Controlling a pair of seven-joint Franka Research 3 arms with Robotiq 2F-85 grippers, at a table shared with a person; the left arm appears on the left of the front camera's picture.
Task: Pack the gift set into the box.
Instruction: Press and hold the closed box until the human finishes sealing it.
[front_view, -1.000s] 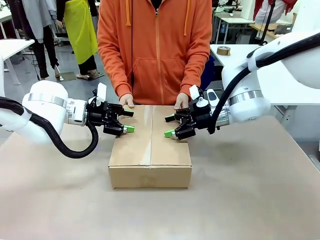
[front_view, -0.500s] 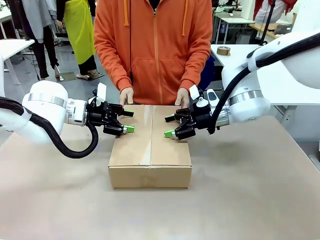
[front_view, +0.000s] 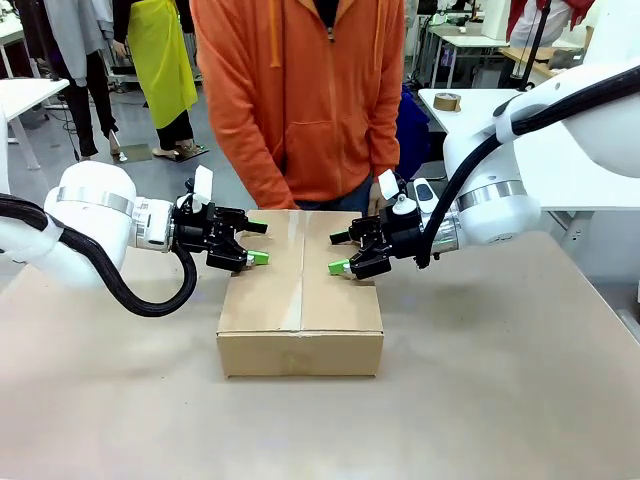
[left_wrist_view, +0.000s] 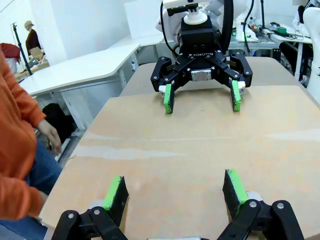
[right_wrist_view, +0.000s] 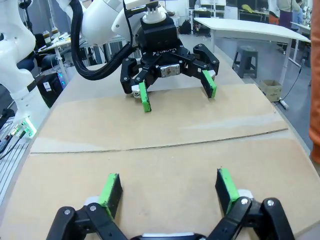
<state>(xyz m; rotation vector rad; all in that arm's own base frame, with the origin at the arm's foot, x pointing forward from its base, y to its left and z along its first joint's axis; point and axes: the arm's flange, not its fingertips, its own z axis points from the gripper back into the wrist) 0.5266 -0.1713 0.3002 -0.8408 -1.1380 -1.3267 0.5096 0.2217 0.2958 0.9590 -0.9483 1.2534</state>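
Two grippers face each other across the top of the box (front_view: 300, 300), which sits in the middle of the table (front_view: 500, 380) with its top flaps folded down flat. A seam runs along the top from the robot's side to the far side.

Left gripper (front_view: 258, 242): it is positioned at the box's left edge, toward the far end, with the fingers level and pointing inward. The jaws are spread wide and there is nothing between the green pads. In the left wrist view the gripper (left_wrist_view: 175, 190) has both pads over bare cardboard (left_wrist_view: 190, 145). Whether the pads touch the surface cannot be told.

Right gripper (front_view: 338, 252): it is positioned over the right flap, toward the far end, also pointing inward. The jaws are spread to about the same width and hold nothing. In the right wrist view this gripper (right_wrist_view: 168, 188) looks across the lid (right_wrist_view: 165, 145) at the left gripper (right_wrist_view: 177, 91) opposite. The left wrist view shows the right gripper (left_wrist_view: 201, 97) in the same way. The two grippers are well apart, with the seam lying between them.

One person (front_view: 300, 100) in an orange hooded top stands at the far edge of the table, close behind the box. One hand (left_wrist_view: 50, 137) hangs beside the table edge, clear of the cardboard.

One roll of tape (front_view: 447, 101) lies on a white table in the background.
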